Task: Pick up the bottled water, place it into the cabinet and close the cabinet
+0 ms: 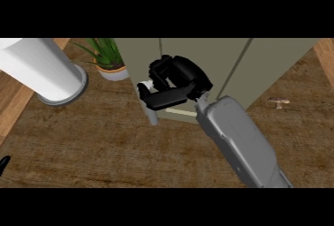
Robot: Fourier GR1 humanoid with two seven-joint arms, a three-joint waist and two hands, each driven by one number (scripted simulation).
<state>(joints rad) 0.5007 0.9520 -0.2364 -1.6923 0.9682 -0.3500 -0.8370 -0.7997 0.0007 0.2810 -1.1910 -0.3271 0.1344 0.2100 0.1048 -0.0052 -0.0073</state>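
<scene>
My right hand (175,81) reaches up from the lower right on its grey forearm (238,137) and sits at the front of the olive-green cabinet (267,66). Its fingers and thumb curl round the bottled water (143,86), of which only a small white part shows at the hand's left side. Just below the hand, a thin grey door edge (152,115) sticks out toward me beside a pale strip of shelf (180,113). Of my left hand (4,163) only a black tip shows at the left edge.
A large white cylinder (39,66) on a grey round base stands at the upper left. A potted plant (109,62) sits left of the cabinet. A small mushroom (279,102) lies on the wooden counter (98,145) at the right.
</scene>
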